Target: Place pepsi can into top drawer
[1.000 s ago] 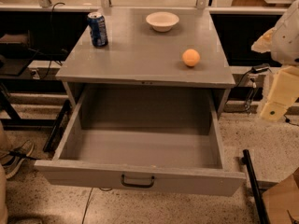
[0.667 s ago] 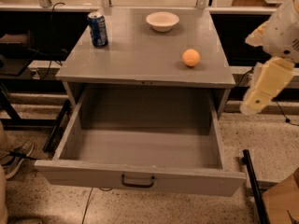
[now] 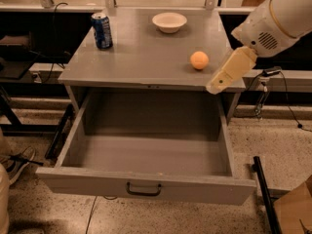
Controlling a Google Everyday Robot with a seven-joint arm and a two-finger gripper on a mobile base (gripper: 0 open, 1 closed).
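Note:
The pepsi can [image 3: 102, 30], dark blue with a silver top, stands upright at the back left corner of the grey cabinet top [image 3: 141, 57]. The top drawer [image 3: 146, 186] is pulled fully out below, with nothing inside, its dark handle at the front middle. My gripper [image 3: 220, 81] hangs from the white arm [image 3: 278, 21] at the right, over the cabinet top's front right corner, far from the can and holding nothing that I can see.
An orange ball [image 3: 199, 60] lies on the cabinet top right beside my gripper. A white bowl [image 3: 169, 22] sits at the back middle. Dark shelving and cables run behind; a shoe [image 3: 17, 162] and a black bar [image 3: 263, 194] are on the floor.
My arm has swung in from the right edge toward the left, and the gripper now reaches over the cabinet's front right corner. The can, ball, bowl and drawer have not moved.

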